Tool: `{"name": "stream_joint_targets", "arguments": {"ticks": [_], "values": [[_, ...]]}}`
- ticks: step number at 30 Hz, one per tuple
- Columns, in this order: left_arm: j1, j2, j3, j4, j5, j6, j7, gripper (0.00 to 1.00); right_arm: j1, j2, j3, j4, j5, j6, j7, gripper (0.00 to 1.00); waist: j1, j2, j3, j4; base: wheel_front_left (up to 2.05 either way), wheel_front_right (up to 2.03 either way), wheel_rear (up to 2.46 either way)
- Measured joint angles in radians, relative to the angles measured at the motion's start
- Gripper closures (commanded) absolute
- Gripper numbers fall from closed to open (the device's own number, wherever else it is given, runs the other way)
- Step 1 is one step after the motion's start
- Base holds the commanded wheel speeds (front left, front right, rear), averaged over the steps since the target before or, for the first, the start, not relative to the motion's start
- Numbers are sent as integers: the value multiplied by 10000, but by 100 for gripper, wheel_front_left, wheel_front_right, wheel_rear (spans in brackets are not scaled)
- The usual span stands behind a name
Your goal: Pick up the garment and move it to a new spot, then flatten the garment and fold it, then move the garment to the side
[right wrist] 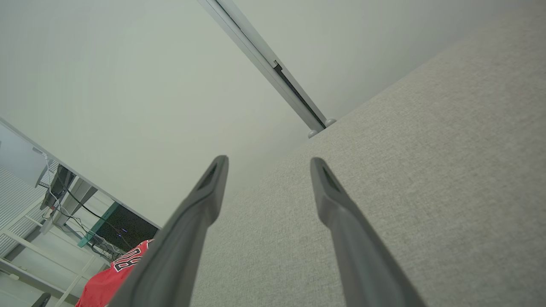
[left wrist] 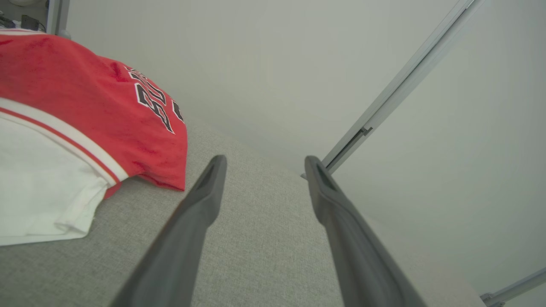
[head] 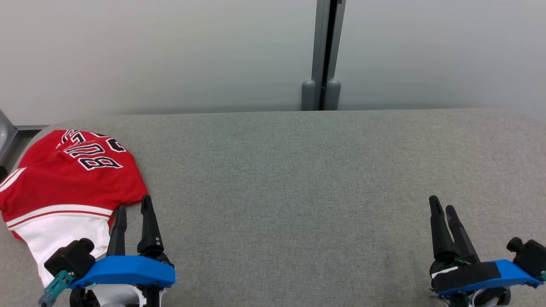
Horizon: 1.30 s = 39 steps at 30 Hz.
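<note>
Pointing away from the robot, the left pincer [head: 134, 204] has its two dark fingers apart, and nothing is between them. In the left wrist view the same pincer [left wrist: 265, 161] shows a clear gap with only grey cloth under it. It stands just beside the garment [head: 72, 183], at the garment's side toward the middle; from the head view I cannot tell if one finger touches the white part.

The right pincer [head: 441, 204] is at the other side, well apart from the garment. Its fingers look close in the head view, but the right wrist view shows this pincer [right wrist: 268, 160] with the fingers apart and holding nothing.

The garment is a red sports shirt with a white part and a white band with a thin red line. It lies folded over itself at the left end of the surface [head: 298, 192]. On the red cloth there are black letters with white outline; "BU" can be read, the other signs are bent by the folds and I cannot read them. In the left wrist view the garment [left wrist: 85, 102] lies to the left of the fingers.

Behind the surface stands a pale wall [head: 170, 51] with a grey post [head: 324, 55].
</note>
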Motion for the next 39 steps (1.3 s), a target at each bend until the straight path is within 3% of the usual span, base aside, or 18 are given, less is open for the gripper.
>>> {"name": "stream_joint_targets", "arguments": {"ticks": [20, 39], "values": [[-44, 113, -405, 201, 2456, 385, -562, 0, 107, -10, 161, -127, -2439, 12, -569, 0, 0, 0, -68, 83, 0, 0, 0], [-44, 167, -675, 387, 4050, 700, -945, 0, 188, -19, 205, -48, -4113, 13, -955, 0, 0, 0, -85, 159, 0, 0, 0]]}}
